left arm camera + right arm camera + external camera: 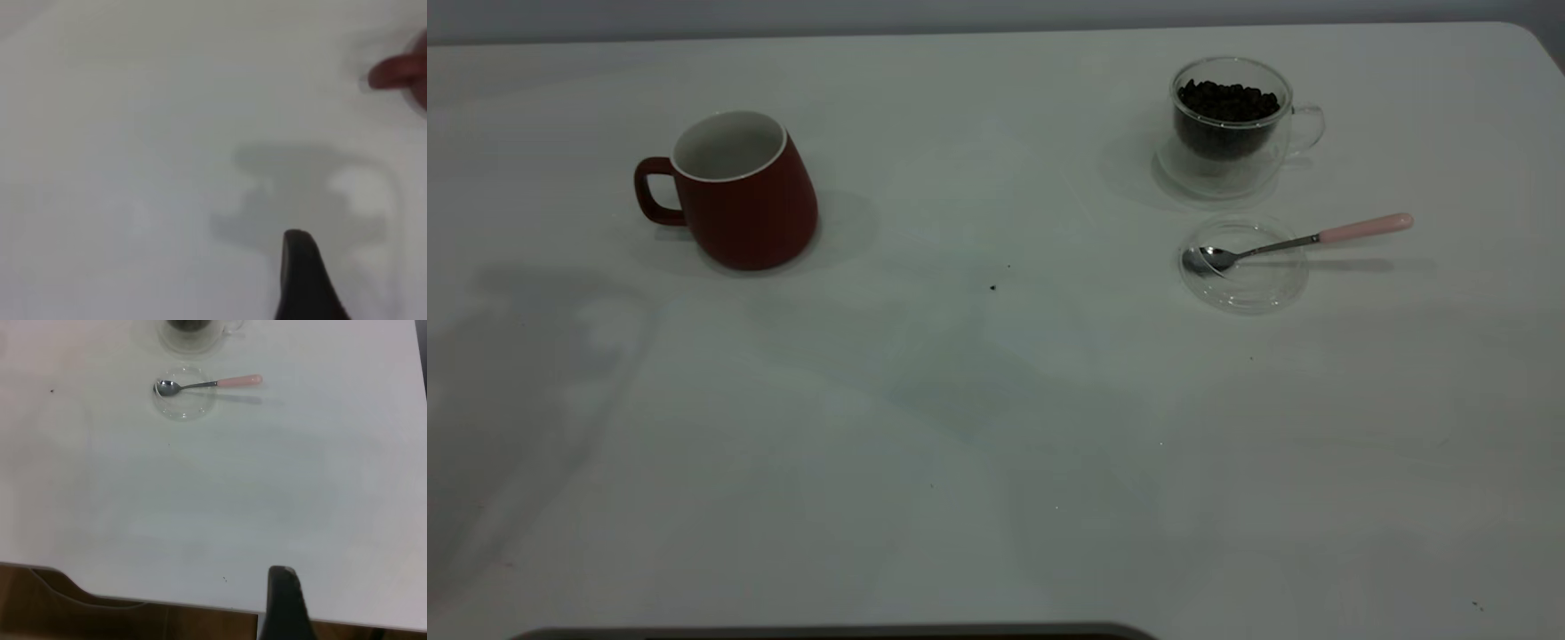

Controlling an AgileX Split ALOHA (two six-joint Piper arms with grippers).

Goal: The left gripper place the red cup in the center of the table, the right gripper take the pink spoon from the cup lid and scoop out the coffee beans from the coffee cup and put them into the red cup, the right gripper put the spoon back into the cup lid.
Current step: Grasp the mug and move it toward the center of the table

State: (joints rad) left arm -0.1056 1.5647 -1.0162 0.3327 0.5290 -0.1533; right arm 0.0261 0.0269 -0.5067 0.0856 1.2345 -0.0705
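The red cup (738, 191) stands upright and empty at the table's left, handle to the left; a blurred red edge of it (398, 72) shows in the left wrist view. The glass coffee cup (1232, 124) full of coffee beans stands at the back right. In front of it lies the clear cup lid (1245, 264) with the pink-handled spoon (1303, 238) resting in it, handle to the right. The right wrist view shows the spoon (210, 383), the lid (185, 395) and the coffee cup (193, 333) far off. My left gripper (300, 267) hovers over bare table near the red cup. My right gripper (283, 600) is over the table's edge.
Neither arm shows in the exterior view. A few dark specks (993, 286) lie near the table's middle. The white table (996, 427) stretches between the cups. Its near edge (133, 600) and brown floor show in the right wrist view.
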